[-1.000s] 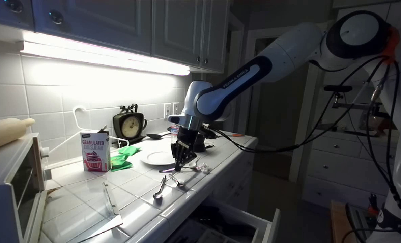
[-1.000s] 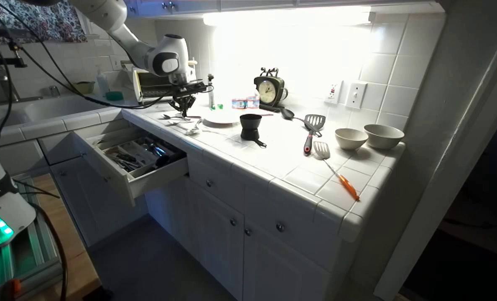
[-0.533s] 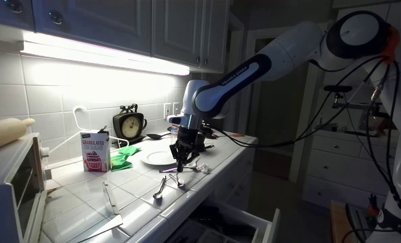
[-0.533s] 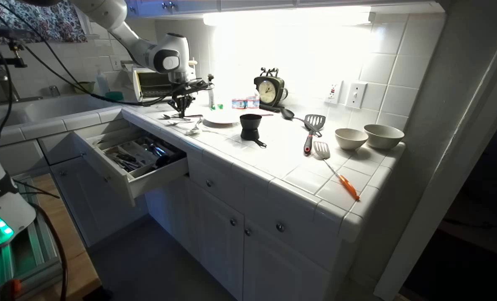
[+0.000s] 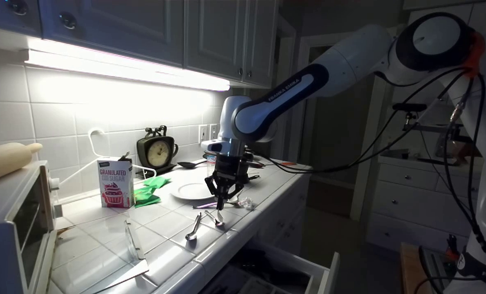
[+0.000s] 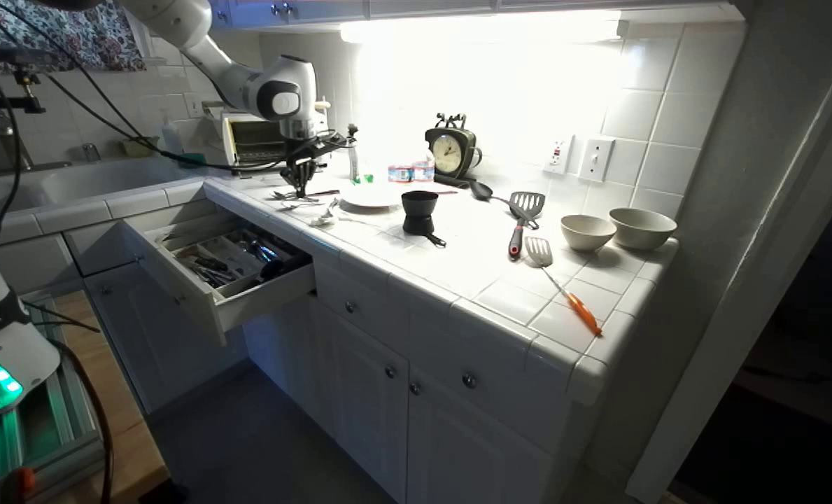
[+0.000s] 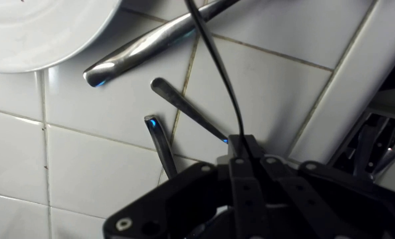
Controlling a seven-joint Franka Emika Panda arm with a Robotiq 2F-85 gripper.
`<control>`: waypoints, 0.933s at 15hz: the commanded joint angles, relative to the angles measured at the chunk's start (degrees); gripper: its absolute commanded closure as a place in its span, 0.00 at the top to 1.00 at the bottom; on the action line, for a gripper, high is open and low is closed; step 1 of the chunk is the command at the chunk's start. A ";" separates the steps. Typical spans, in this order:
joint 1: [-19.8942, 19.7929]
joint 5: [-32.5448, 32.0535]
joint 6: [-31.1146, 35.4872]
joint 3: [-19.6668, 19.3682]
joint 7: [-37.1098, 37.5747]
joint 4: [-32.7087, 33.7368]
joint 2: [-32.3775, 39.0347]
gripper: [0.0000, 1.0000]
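Low over the white-tiled worktop (image 7: pixel 94 186), between the round white plate (image 7: pixel 44 36) and the front edge, the black two-fingered claw (image 5: pixel 220 206) is pinched together on a thin dark metal utensil (image 7: pixel 222 70). It shows edge-on in the wrist view, poking out past the fingertips, so I can't really tell what kind it is. Right under the tips in an exterior view there's a shiny metal bit (image 5: pixel 219 216), maybe its other end, maybe not.

What's new: over the last second the claw has gone from a lean to pretty much upright and slid a touch toward the front edge, fingers together the whole way. I'd read that as the piece being repositioned rather than let go, and the hold looks solid enough so far.

Two slim metal handles (image 7: pixel 187 108) lie near the tips, with a broader shiny silver handle (image 7: pixel 147 44) closer to the plate. Pose-wise, the white jointed arm (image 5: pixel 343 61) comes in from up high, forearm slanting down, wrist pointing straight at the worktop.
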 commanded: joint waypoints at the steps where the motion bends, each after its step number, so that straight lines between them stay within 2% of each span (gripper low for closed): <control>1: 1.51 -0.53 -2.67 -1.08 -6.06 1.14 0.15 0.01; 7: 3.12 -2.09 -5.02 -2.55 -14.04 1.77 0.59 0.01; 14: 4.08 -2.51 -4.21 -3.64 -20.07 2.04 0.66 0.01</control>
